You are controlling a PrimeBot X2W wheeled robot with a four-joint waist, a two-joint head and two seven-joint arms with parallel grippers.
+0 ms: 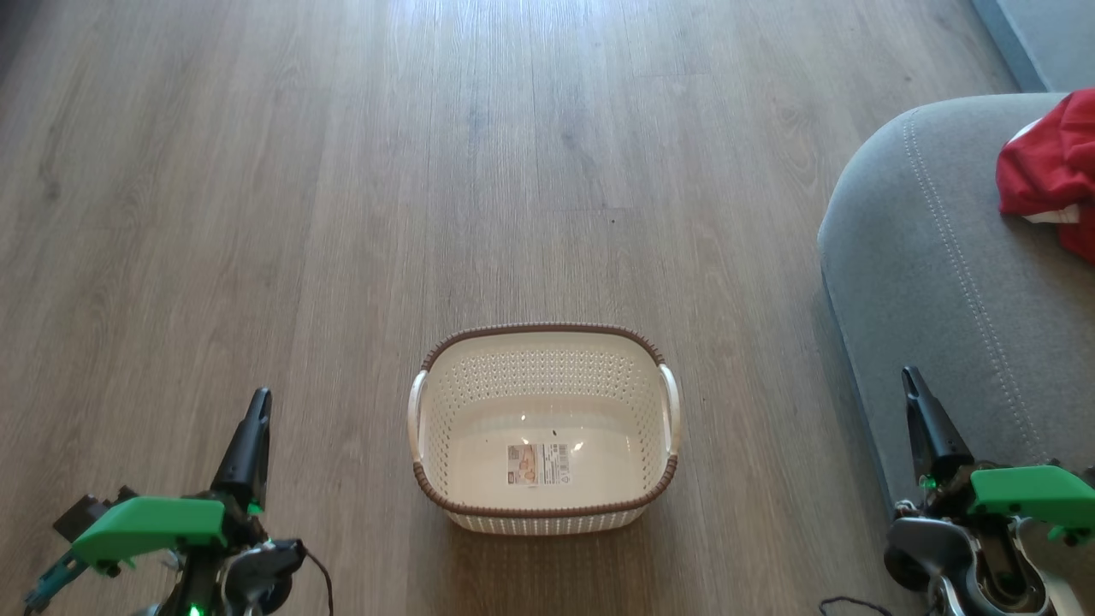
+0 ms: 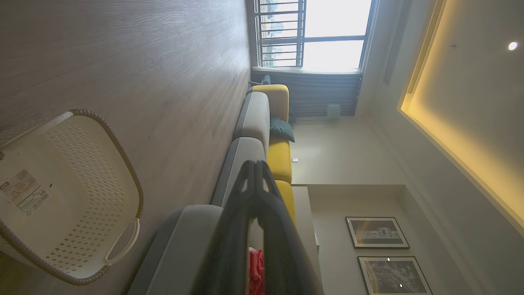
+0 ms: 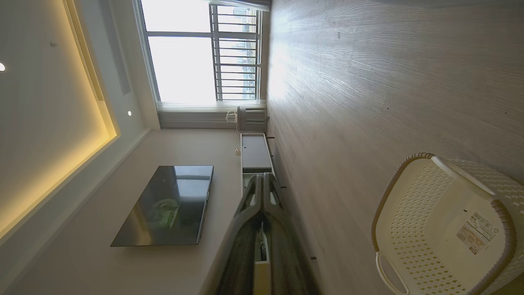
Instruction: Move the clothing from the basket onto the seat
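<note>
Basket (image 1: 541, 381) empty, on floor (image 1: 257, 171) between arms; clothing (image 1: 1050, 171) lies on seat (image 1: 932, 257), far right. Left gripper (image 1: 258, 402) and right gripper (image 1: 912, 383) fully closed, holding nothing. Transfer looks finished; next move probably only parking arms

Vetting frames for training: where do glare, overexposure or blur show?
Head view: pale glare across the floor, small highlights inside the basket. Left wrist view: window blown out, left end effector blurred near the lens. Right wrist view: likewise, right end effector soft.
</note>
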